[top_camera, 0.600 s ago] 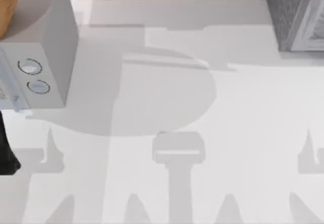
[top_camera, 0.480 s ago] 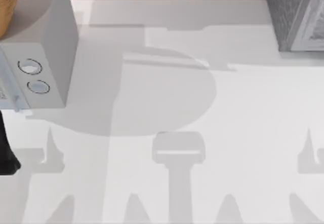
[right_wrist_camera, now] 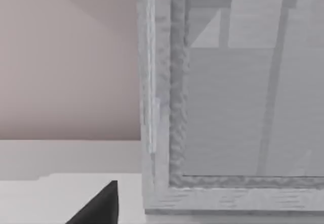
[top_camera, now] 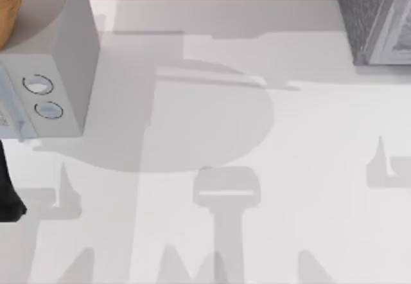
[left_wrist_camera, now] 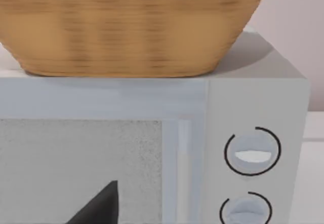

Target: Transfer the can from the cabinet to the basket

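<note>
Pale table (top_camera: 308,123), cabinet (right_wrist_camera: 228,107) far right: square right gripper (right_wrist_camera: 98,206) to its front panel; left gripper (left_wrist_camera: 101,206) parked by basket (left_wrist_camera: 126,26); grip states untellable.

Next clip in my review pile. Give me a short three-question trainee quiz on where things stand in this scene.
1. True or false: the basket rests on top of the pale grey microwave.
2. In the top view, on which side of the table does the cabinet stand? A) right side B) left side C) centre
3. How many round dials are on the microwave's front?

Key: 1 true; 2 A; 3 two, one above the other.
</note>
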Available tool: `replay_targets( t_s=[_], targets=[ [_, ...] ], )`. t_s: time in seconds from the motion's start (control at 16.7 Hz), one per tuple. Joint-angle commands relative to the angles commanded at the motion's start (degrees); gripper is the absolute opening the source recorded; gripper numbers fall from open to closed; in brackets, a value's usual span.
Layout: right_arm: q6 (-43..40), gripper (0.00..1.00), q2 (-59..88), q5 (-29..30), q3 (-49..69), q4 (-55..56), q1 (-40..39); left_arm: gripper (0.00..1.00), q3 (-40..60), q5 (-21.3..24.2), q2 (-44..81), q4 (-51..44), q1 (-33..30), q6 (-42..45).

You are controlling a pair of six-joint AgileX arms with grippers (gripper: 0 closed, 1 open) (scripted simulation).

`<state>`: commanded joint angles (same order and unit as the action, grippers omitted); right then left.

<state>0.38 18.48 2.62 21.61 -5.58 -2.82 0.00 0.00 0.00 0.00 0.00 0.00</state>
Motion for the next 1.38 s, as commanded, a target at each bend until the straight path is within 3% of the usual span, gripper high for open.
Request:
replay_targets(
  t_s=[0.54, 0.78, 1.02, 1.38],
  targets=[
    [0.24, 1.0, 37.23, 5.48, 51.07, -12.09, -5.05, 1.0, 0.0, 0.0, 0.0, 0.0, 0.0, 0.0],
    [0.39, 1.0, 50.16, 7.43, 68.5, -16.07, -6.76, 1.0, 0.0, 0.0, 0.0, 0.0, 0.0, 0.0],
    [0.5, 1.0, 56.97, 8.53, 77.3, -18.14, -7.67, 1.0, 0.0, 0.0, 0.0, 0.0, 0.0, 0.0],
    [0.51, 1.0, 57.37, 8.58, 78.04, -18.25, -7.52, 1.0, 0.0, 0.0, 0.0, 0.0, 0.0, 0.0]
  ],
)
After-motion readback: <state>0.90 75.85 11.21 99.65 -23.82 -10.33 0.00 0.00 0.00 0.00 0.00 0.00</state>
